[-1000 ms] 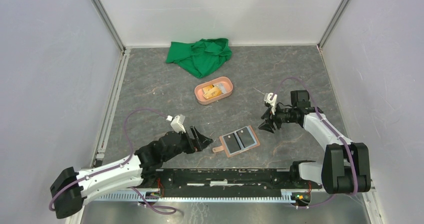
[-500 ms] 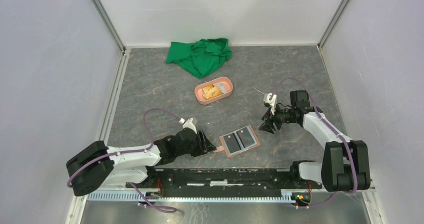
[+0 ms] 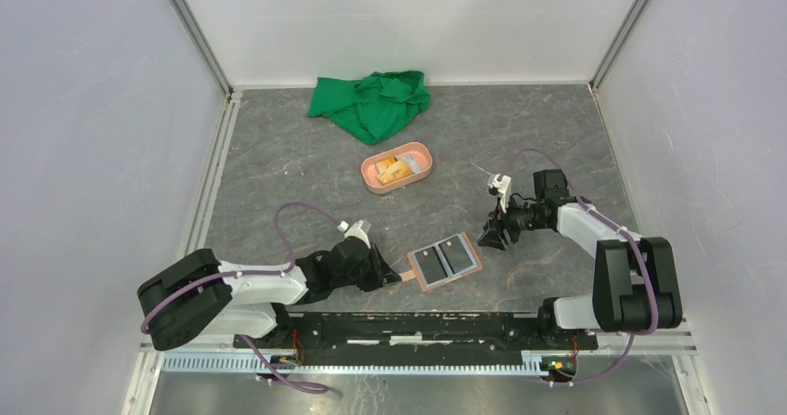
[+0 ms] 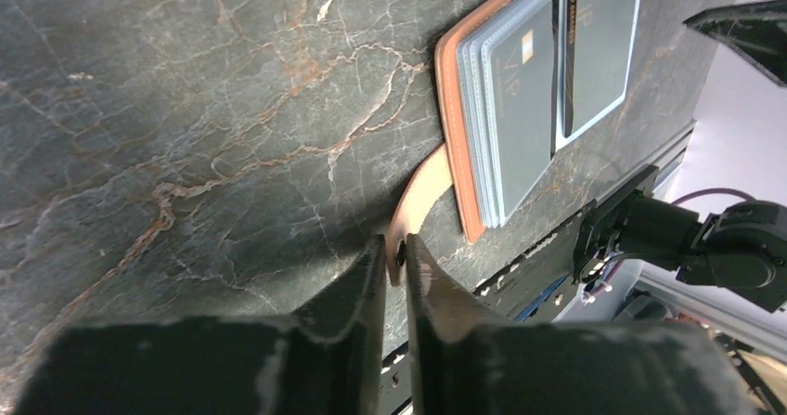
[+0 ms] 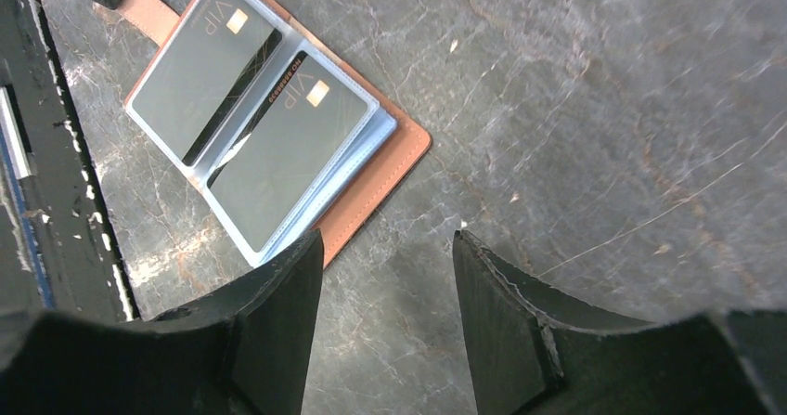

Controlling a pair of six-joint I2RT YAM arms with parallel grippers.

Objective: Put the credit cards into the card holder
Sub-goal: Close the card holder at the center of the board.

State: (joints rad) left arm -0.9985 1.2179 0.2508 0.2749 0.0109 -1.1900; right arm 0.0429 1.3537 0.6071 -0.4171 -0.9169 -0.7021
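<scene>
Soft, even overhead light fills the top view, sharp throughout, shadows faint. Close up, my left fingers (image 4: 348, 322) loom dark and blurred, shading the table (image 4: 186, 109) by them. The card holder (image 5: 269, 127) sleeves carry a slight sheen.

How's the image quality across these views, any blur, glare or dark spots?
Top view: even light, soft shadows, everything sharp. Left wrist view: the left gripper is a dark, soft-focus mass; the card holder is crisp. Right wrist view: the credit cards' print reads clearly, faint sheen on the sleeves.
</scene>
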